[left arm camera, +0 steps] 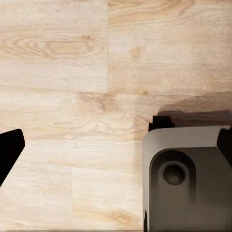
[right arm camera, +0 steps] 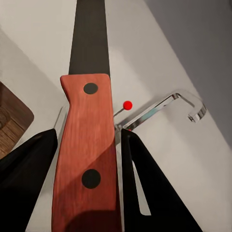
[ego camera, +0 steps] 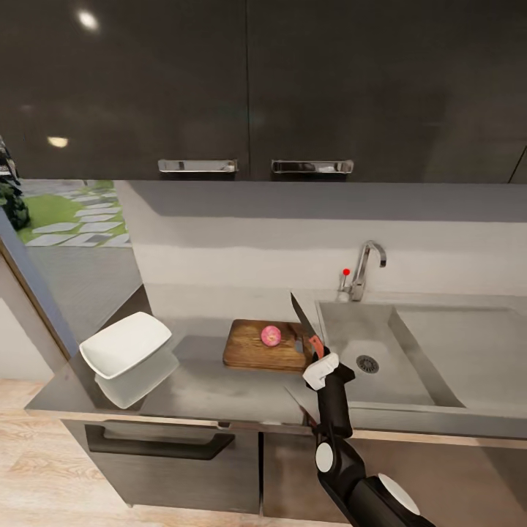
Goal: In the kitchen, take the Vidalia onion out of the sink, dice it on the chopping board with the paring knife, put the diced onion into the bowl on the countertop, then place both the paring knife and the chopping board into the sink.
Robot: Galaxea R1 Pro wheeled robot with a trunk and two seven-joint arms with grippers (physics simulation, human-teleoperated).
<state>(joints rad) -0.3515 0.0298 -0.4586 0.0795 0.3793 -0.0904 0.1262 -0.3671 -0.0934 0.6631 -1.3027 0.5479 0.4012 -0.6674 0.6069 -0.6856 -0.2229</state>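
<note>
The pinkish whole Vidalia onion (ego camera: 271,335) rests on the dark wooden chopping board (ego camera: 252,350), which lies on the countertop (ego camera: 212,384) just left of the sink (ego camera: 344,337). My right gripper (ego camera: 320,360) is shut on the orange-red handle of the paring knife (ego camera: 306,324), at the board's right end, with the dark blade pointing up and away above the board's right edge. In the right wrist view the knife handle (right arm camera: 87,159) sits between the black fingers (right arm camera: 150,188). The white bowl (ego camera: 124,342) stands at the counter's left end. My left gripper (left arm camera: 118,145) hangs open over the floor.
The chrome tap (ego camera: 364,267) with its red knob (ego camera: 346,271) stands behind the basin, whose drain (ego camera: 367,363) is near the knife hand. Dark upper cabinets (ego camera: 256,88) hang above. A drawer with a black bar handle (ego camera: 157,443) sits below. Wooden floor (left arm camera: 72,72) lies under the left arm.
</note>
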